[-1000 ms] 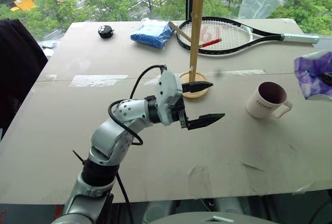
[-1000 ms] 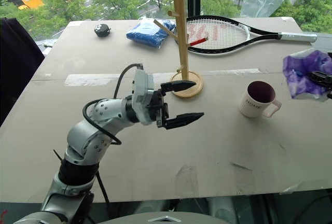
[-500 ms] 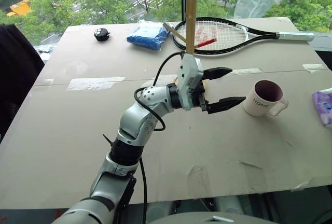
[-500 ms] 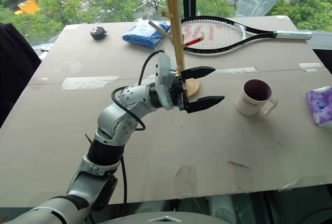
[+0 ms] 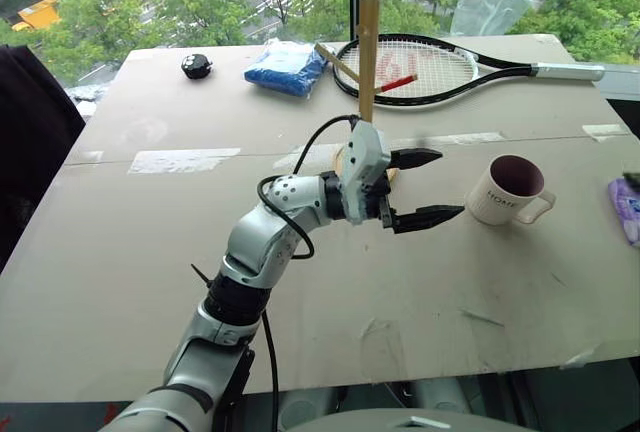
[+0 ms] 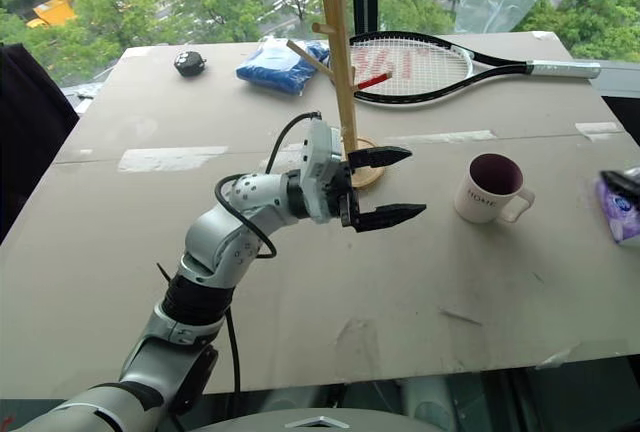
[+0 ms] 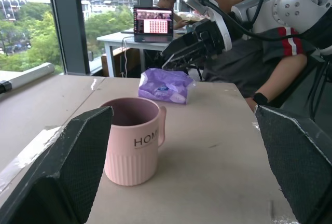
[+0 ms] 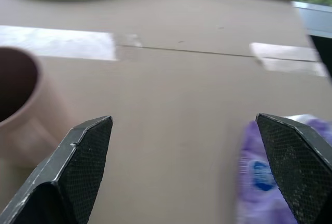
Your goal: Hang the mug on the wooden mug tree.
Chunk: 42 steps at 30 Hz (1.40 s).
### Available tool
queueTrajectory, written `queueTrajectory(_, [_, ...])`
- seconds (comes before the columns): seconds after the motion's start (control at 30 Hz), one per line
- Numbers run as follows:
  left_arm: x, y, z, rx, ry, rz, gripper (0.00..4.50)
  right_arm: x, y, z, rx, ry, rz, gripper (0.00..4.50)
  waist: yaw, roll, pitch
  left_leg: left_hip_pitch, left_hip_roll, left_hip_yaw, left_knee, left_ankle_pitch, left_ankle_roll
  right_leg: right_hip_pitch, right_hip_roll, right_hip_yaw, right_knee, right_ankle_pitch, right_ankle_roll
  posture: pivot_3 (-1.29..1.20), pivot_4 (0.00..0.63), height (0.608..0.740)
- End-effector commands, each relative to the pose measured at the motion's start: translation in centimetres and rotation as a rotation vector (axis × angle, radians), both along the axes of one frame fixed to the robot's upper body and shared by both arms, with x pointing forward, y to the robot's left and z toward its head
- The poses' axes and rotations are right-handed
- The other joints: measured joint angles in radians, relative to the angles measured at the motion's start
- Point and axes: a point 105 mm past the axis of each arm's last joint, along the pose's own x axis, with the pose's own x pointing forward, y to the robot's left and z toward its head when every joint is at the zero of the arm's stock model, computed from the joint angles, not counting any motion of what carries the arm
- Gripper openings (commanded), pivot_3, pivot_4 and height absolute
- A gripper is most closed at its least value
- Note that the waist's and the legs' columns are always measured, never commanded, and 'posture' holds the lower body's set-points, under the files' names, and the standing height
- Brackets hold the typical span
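Beside mug [image 5: 510, 190], left gripper [image 5: 428, 188] (open-jawed)

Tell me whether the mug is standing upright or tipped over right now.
Upright. The mug stands on its base on the table, its open mouth facing up with the dark inside showing and its handle out to one side, clear of the wooden mug tree.

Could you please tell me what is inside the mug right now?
Nothing visible: the mug stands upright on the table, and its dark maroon interior looks empty. The very bottom is hidden behind the near wall.
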Motion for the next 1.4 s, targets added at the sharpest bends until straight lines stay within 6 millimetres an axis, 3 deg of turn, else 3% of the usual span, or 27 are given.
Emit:
queueTrajectory(0.03, [-0.8,-0.2,0.1,0.033,-0.048,-0.028,4.5,-0.3,2.6,-0.7,0.004,-0.016,0.011,4.48,0.003,0.002,0.0,0.0,0.0,0.001,0.0,0.0,0.0,0.0,0.0,0.001,0.0,0.0,0.0,0.0,0.15,0.74])
queueTrajectory(0.3, [-0.4,-0.1,-0.4,0.038,-0.047,0.005,4.5,0.5,3.8,-4.4,-0.023,-0.06,-0.089,4.48,0.0,0.002,0.0,0.0,-0.001,0.004,0.003,0.0,0.0,0.0,0.002,0.002,-0.001,0.005,0.002,0.0,0.15,0.74])
queueTrajectory(0.83, [-0.4,-0.2,-0.5,0.06,-0.062,0.011,4.5,4.3,3.4,-6.9,0.027,-0.142,-0.15,4.48,-0.002,0.002,0.0,0.001,0.0,0.007,0.003,0.0,0.0,-0.001,0.003,0.005,-0.001,0.005,0.001,0.0,0.15,0.74])
queueTrajectory(0.93, [-0.5,-0.2,-0.4,0.058,-0.062,0.011,4.5,4.9,4.2,-7.6,0.056,-0.131,-0.128,3.57,-0.002,0.002,0.0,0.001,0.0,0.007,0.003,0.0,0.0,-0.001,0.003,0.005,-0.001,0.005,0.001,0.0,0.15,0.74])
queueTrajectory(1.17, [-0.3,-0.1,-0.4,0.057,-0.062,0.023,4.5,5.6,5.3,-7.3,0.107,-0.167,-0.101,0.24,-0.002,0.002,0.0,0.001,0.0,0.007,0.003,0.0,0.0,-0.001,0.003,0.005,-0.001,0.005,0.001,0.0,0.15,0.74])
queueTrajectory(1.2, [-0.3,0.0,-0.4,0.054,-0.061,0.03,4.5,5.6,5.4,-7.3,0.108,-0.166,-0.095,0.05,-0.002,0.002,0.0,0.001,0.0,0.007,0.003,0.0,0.0,-0.001,0.003,0.005,-0.001,0.005,0.001,0.0,0.15,0.74])
queueTrajectory(1.4, [-0.1,0.5,-0.3,0.015,-0.06,0.086,4.5,5.5,6.8,-7.2,0.081,-0.157,-0.012,0.05,-0.004,0.002,0.0,0.001,0.0,0.007,0.003,0.0,0.0,-0.001,0.003,0.005,-0.001,0.005,0.001,0.0,0.15,0.74])
